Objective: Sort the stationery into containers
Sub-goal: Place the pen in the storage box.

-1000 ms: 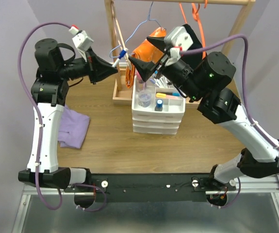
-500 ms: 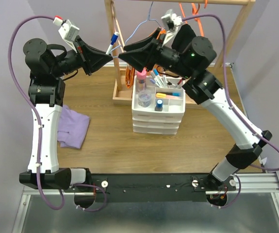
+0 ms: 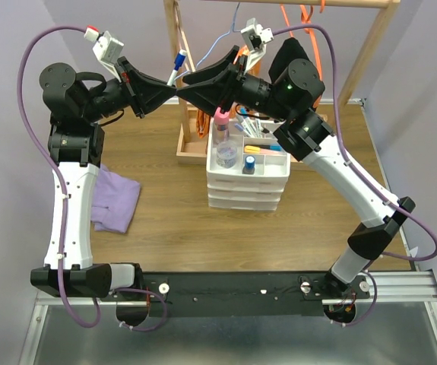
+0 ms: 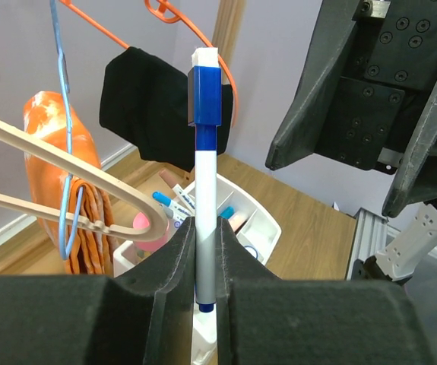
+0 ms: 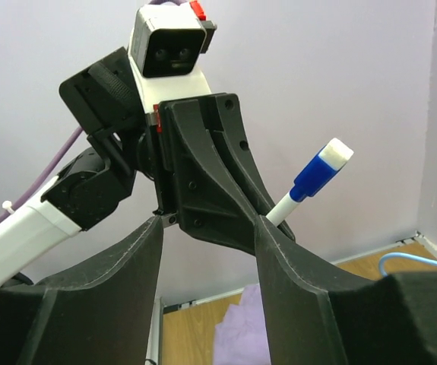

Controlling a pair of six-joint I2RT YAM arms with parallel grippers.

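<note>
My left gripper [image 3: 174, 87] is shut on a white marker with a blue cap [image 3: 177, 66], held high with the cap up; the left wrist view shows it upright between the pads [image 4: 205, 175]. My right gripper [image 3: 188, 78] is open and points at the left one, tip to tip, its jaws near the left fingers; the marker [image 5: 309, 179] shows just beyond the right pad. Below stands the white divided tray [image 3: 276, 163] on its drawer unit, holding several pens, a pink-capped bottle [image 3: 221, 119] and a blue-capped bottle [image 3: 249, 164].
A wooden clothes rack [image 3: 178, 46] with hangers and orange and black cloth stands behind the tray. A purple cloth [image 3: 114, 199] lies on the table at the left. The wooden table's right edge [image 3: 378, 152] is near the right arm.
The right gripper has moved down from over the tray and leftward to meet the left gripper's tip. The left gripper rose a little with the marker, then held still.
</note>
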